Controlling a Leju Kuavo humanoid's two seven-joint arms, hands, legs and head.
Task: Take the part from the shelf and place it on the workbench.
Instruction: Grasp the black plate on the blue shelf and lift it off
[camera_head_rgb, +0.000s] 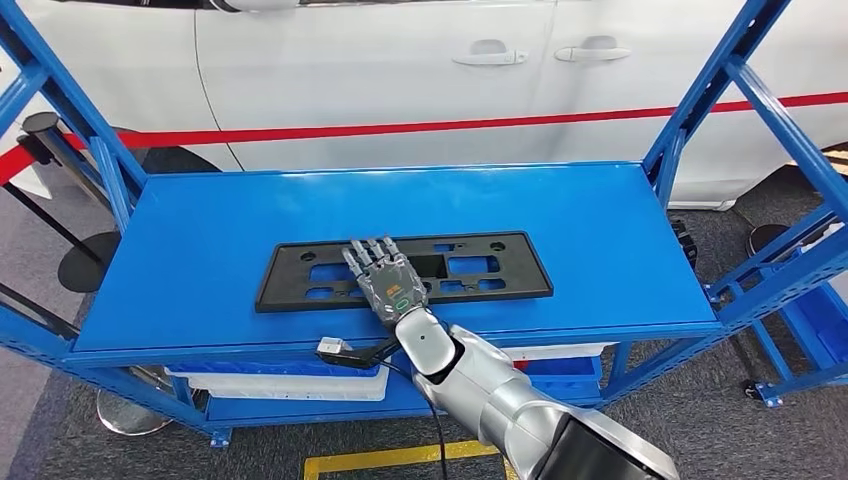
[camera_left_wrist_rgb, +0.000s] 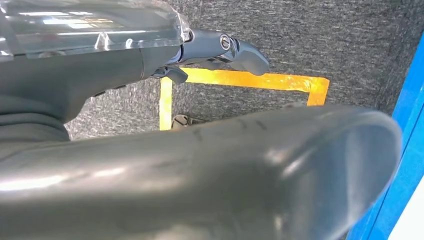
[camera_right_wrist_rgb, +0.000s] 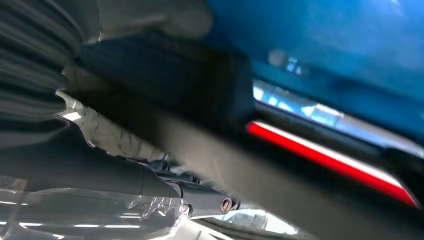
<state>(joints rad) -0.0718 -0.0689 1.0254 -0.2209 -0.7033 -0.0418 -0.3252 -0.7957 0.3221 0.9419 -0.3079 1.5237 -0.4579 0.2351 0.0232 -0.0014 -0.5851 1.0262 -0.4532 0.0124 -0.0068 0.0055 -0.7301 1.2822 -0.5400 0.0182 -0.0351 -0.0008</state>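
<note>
The robot's right hand (camera_head_rgb: 385, 283) lies flat, palm down and fingers stretched forward, across the middle of the long black part (camera_head_rgb: 300, 272), a slotted plate held lengthwise just above the top deck of the blue shelf (camera_head_rgb: 600, 220). The thumb's hold on the part cannot be seen in the head view; the right wrist view, close and blurred, shows little of it. The hand looks to be gripping the part between thumb and fingers. The left hand (camera_left_wrist_rgb: 220, 50) hangs low over the carpet beside a yellow floor marking (camera_left_wrist_rgb: 240, 79), fingers loosely extended and holding nothing.

The risk is plain: the part is wide, thin and held just above a smooth deck, and a single mid-span hold gives little control over its long ends. If the fingers fail to keep their grip, the part would likely slide away from the hand toward the white car (camera_head_rgb: 400, 60) behind the shelf. Lifted off balance, one end could droop and strike the shelf's slanted blue uprights either side of the part.
</note>
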